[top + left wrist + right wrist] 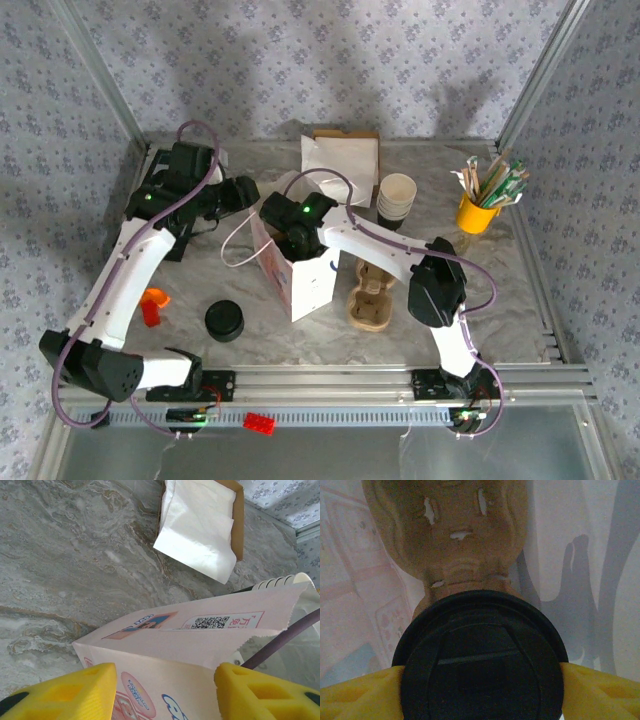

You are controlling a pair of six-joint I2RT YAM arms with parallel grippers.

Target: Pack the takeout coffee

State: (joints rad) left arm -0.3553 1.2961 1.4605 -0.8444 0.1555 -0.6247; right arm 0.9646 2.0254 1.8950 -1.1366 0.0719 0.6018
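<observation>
Stacked cups [396,197] stand near a yellow stirrer pot [476,213], black lids [224,320] apart.

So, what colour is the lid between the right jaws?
The lid is black; right wrist view shows it best.

grey marbled table [75,555]; pale floral-print wallpaper [350,60]. pinkish-white paper bag [200,650] with red-bordered qr label. black takeout coffee lid [480,655], yellow fingers [355,695], tan pulp tray [455,530].
</observation>
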